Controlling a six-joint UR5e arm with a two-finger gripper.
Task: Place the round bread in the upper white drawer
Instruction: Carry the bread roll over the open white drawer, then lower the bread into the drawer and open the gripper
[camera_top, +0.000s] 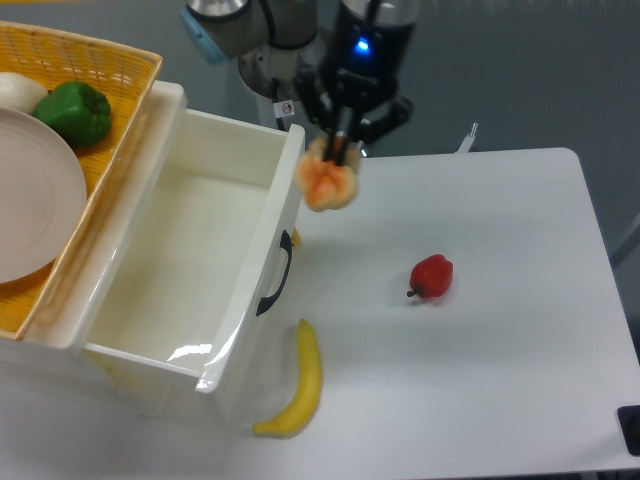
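The round bread (328, 182) is a lumpy pale tan bun with orange creases. It hangs in the air just right of the drawer's front panel, above the table. My gripper (340, 147) is shut on its top, fingers pointing down. The upper white drawer (180, 262) is pulled open at the left, its inside bare, with a dark curved handle (277, 275) on the front panel. The bread is level with the drawer's front right corner, outside the box.
A yellow banana (298, 385) lies on the table by the drawer's front. A small red pepper (431, 276) sits at mid-table. A yellow woven basket (70, 150) at the upper left holds a plate (30, 200), a green pepper (76, 112) and a white round item (20, 92).
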